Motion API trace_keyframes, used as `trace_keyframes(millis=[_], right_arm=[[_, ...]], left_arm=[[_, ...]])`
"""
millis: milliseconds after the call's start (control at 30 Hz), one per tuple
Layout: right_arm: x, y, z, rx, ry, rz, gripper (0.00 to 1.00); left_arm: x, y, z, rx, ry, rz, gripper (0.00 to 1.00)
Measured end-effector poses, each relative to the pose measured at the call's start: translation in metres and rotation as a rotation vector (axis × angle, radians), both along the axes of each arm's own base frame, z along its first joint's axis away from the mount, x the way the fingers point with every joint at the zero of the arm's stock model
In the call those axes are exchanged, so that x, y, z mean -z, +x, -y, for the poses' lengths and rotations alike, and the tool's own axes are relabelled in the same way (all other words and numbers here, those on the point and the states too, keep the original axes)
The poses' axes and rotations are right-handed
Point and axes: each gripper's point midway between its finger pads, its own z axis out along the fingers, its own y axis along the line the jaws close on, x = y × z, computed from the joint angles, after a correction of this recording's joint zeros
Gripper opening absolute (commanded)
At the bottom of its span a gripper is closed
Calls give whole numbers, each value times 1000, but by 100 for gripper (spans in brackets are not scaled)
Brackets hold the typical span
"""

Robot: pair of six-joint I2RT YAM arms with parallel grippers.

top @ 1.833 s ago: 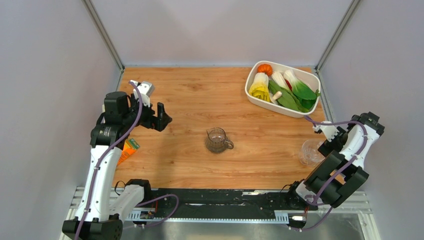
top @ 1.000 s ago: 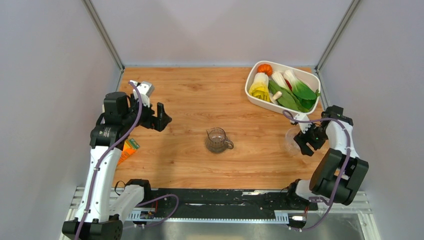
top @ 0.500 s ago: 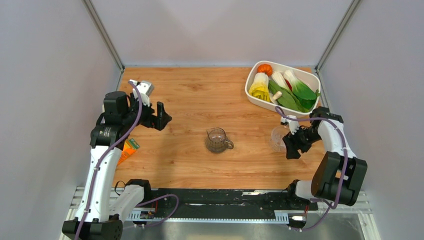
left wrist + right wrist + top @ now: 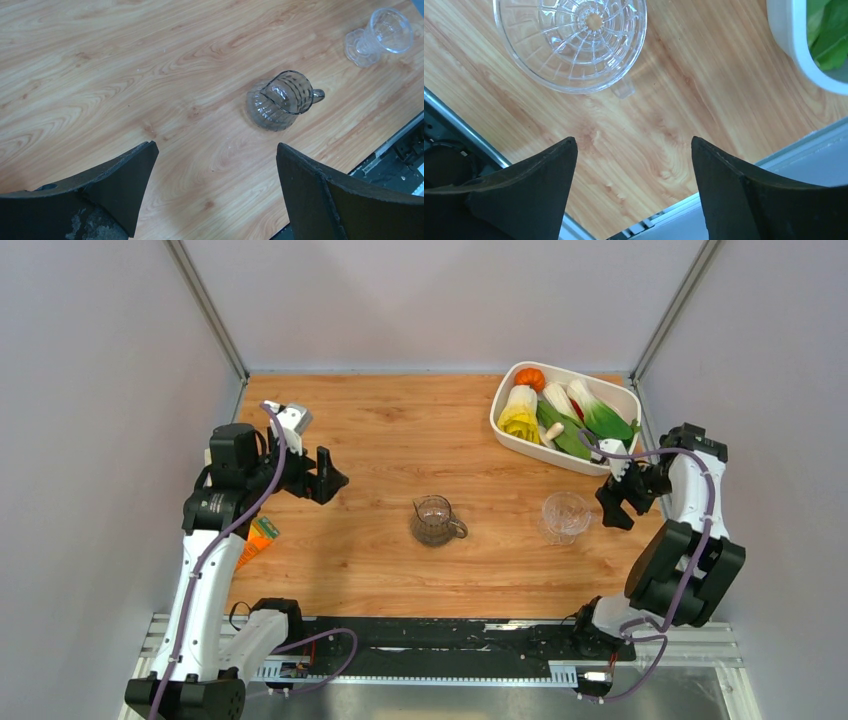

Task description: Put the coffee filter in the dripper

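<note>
The clear ribbed dripper [image 4: 565, 514] stands upright on the wooden table, right of centre. It also shows in the right wrist view [image 4: 571, 40] and, small, in the left wrist view [image 4: 381, 36]. My right gripper [image 4: 619, 502] is open and empty just right of the dripper, apart from it. My left gripper [image 4: 326, 476] is open and empty above the left part of the table. The white coffee filter is not in view. An orange packet [image 4: 259, 539] lies at the left edge, partly hidden by the left arm.
A small glass jug [image 4: 436, 521] with a handle stands mid-table, also in the left wrist view [image 4: 280, 99]. A white tray [image 4: 506, 430] of vegetables sits at the back right, its rim near the right gripper [image 4: 796, 47]. Grey walls close in both sides.
My right gripper carried the dripper left from the right table edge, let it go right of centre, and drew back to the right. The left arm barely moved.
</note>
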Motion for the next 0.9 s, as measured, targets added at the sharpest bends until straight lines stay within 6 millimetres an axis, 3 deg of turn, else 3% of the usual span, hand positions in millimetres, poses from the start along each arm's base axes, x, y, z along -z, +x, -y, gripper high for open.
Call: trace_keyframes(millis=[300, 533, 633, 900], right_arm=[[27, 18, -6, -159, 31, 9, 89], [51, 10, -26, -247, 75, -2, 83], [59, 13, -28, -259, 94, -8, 77], [72, 19, -33, -285, 128, 10, 46]], left_arm=[[-1, -3, 6, 45, -9, 8, 100], [0, -3, 7, 60, -9, 5, 100], [3, -2, 7, 63, -2, -3, 100], [18, 4, 4, 71, 25, -50, 100]])
